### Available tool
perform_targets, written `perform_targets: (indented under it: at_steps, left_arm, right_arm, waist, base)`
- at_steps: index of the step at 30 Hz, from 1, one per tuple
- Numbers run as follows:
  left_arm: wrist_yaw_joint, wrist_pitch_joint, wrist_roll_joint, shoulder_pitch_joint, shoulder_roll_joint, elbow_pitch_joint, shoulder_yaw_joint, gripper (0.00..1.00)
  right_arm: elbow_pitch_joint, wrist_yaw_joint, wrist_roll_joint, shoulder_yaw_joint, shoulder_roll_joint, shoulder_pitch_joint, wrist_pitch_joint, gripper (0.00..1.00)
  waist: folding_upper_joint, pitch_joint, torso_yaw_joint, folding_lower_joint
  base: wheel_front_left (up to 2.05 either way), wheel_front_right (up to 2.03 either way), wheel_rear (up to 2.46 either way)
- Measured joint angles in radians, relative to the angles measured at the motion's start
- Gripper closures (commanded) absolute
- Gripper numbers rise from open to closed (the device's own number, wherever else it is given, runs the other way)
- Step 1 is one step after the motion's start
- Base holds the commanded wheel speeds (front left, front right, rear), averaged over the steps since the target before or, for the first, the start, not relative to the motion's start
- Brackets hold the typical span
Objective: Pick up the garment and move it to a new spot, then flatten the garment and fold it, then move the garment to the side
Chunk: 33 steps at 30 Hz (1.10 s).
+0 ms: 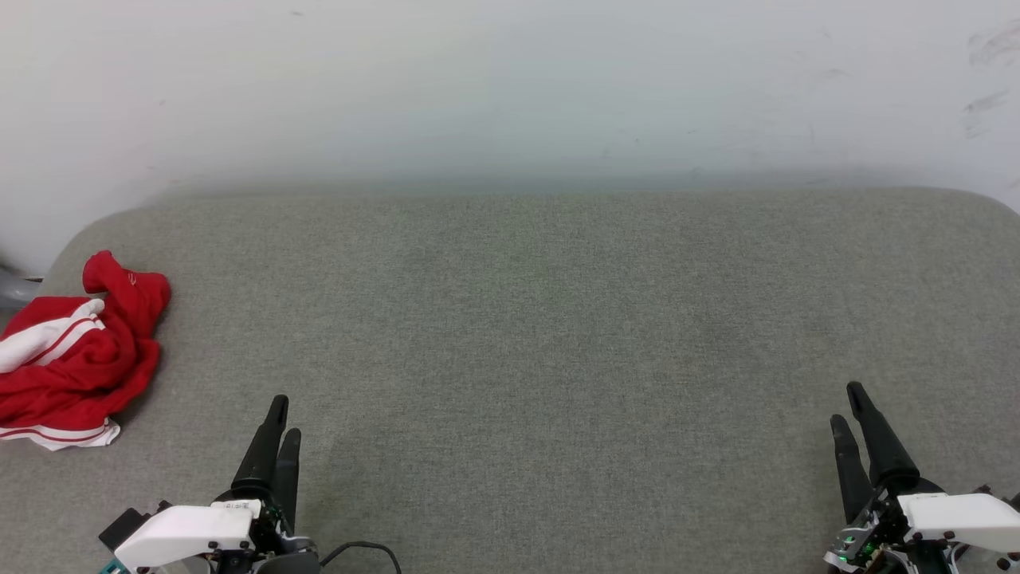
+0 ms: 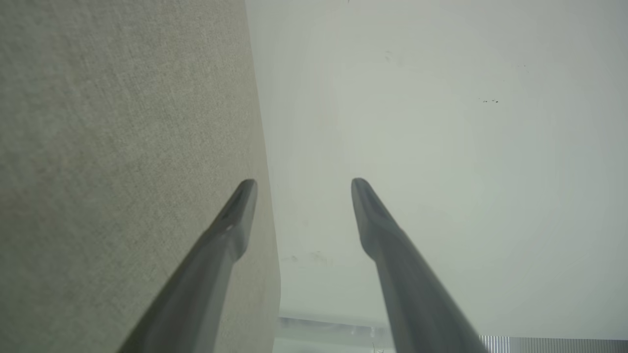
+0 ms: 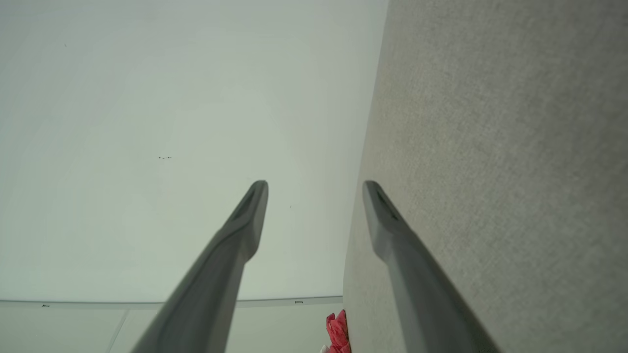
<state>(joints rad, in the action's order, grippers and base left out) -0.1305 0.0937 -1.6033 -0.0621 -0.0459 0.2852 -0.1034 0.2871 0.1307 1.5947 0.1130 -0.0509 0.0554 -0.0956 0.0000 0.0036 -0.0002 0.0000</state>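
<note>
Head view showed the garment crumpled at the desk's left edge, with the left gripper and right gripper at its near edge, fingers parted and holding nothing.

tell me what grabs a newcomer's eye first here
The crumpled red garment with white trim stands out first, lying at the far left edge of the grey fabric surface. Next come the left gripper and right gripper at the bottom corners of the head view, jaws apart, holding nothing.
</note>
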Motion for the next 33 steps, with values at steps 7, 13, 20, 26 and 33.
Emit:
perform_targets:
  at_steps: [7,13,20,26,33]
  left_arm:
    - [0.000,-0.033,0.081,0.000,0.000,-0.019,-0.002,0.00]
    - [0.023,-0.061,0.194,-0.001,0.000,-0.058,0.000,0.00]
    - [0.064,-0.090,0.327,-0.002,0.000,-0.106,0.016,0.00]
    - [0.099,-0.114,0.457,-0.002,0.000,-0.132,0.035,0.00]
    - [0.133,-0.138,0.595,-0.002,-0.001,-0.151,0.058,0.00]
  right_arm:
    - [-0.026,0.000,-0.082,0.003,0.000,0.000,0.035,0.00]
    - [-0.064,0.000,-0.202,0.011,0.000,-0.002,0.061,0.00]
    - [-0.121,0.000,-0.353,0.010,0.000,-0.010,0.091,0.00]
    - [-0.167,0.000,-0.489,0.002,0.000,-0.016,0.114,0.00]
    - [-0.207,0.000,-0.672,-0.028,0.000,-0.021,0.140,0.00]
  waist:
    - [0.0000,0.002,0.000,0.0000]
    - [0.0000,0.003,0.000,0.0000]
    - [0.0000,0.004,0.001,0.0000]
    - [0.0000,0.005,0.002,0.0000]
    - [0.0000,0.004,0.004,0.0000]
  base:
    - [0.00,0.00,0.00]
    - [0.00,0.00,0.00]
    - [0.00,0.00,0.00]
    - [0.00,0.00,0.00]
    - [0.00,0.00,0.00]
